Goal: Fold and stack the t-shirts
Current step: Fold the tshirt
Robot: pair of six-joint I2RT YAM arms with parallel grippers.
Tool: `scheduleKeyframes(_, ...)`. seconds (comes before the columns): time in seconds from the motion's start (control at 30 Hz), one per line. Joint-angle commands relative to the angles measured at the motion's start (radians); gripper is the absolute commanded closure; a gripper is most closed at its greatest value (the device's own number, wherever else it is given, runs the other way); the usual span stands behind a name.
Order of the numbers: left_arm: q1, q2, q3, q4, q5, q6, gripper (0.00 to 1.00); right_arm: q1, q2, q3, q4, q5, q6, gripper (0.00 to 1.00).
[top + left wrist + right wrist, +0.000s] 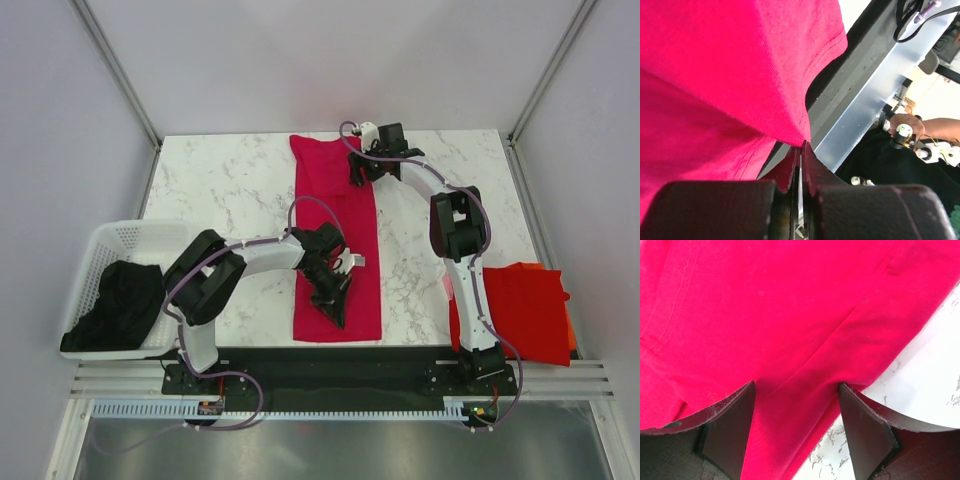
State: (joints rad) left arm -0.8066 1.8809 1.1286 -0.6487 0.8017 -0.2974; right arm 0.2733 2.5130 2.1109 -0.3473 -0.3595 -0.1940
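A white lattice plastic basket (110, 250) sits well to the left of the left jaws, with limp black cloth (115, 305) heaped in it. The left jaws are pressed together, pinching the stitched hem of the crimson-pink t-shirt (345, 215) at its near end. Only the left wrist view shows this grip: fine-knit fabric (730, 75) rises in a taut fold from the jaw tips, and beyond it are a grey metal rail (865, 100) and a person's hand (907, 127). From above, the shirt is a long narrow strip on the white-veined marble counter (220, 190), running from the left jaws away to the right jaws. The right jaws stand spread wide over the far end, and the right wrist view shows smooth cloth (790, 315) between them and bare marble (935, 385) just to their right. Well right of both, a folded bright red shirt (520, 305) lies on an orange one (570, 330), behind the right arm.
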Motion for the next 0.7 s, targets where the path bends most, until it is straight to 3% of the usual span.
scheduleKeyframes(0.0,-0.009,-0.058,-0.018,-0.023,-0.015,0.024,0.96,0.006,0.018,0.050,0.033,0.030,0.011,0.24)
scheduleKeyframes(0.13,-0.009,-0.072,-0.029,-0.028,-0.048,0.017,0.89,0.010,0.020,0.052,0.033,0.040,0.005,0.24)
scheduleKeyframes(0.23,-0.008,-0.109,-0.035,-0.051,-0.085,0.007,0.74,0.012,0.011,0.044,0.034,0.048,0.002,0.24)
scheduleKeyframes(0.37,0.003,-0.209,-0.039,-0.110,-0.272,0.012,0.51,0.010,-0.054,0.023,0.037,0.083,0.007,0.23)
scheduleKeyframes(0.53,0.145,-0.324,-0.023,-0.181,-0.499,-0.017,0.43,-0.028,-0.280,-0.087,0.039,0.145,0.094,0.20)
scheduleKeyframes(0.67,0.317,-0.321,-0.027,-0.187,-0.451,-0.127,0.44,-0.071,-0.463,-0.302,0.022,0.018,0.186,0.21)
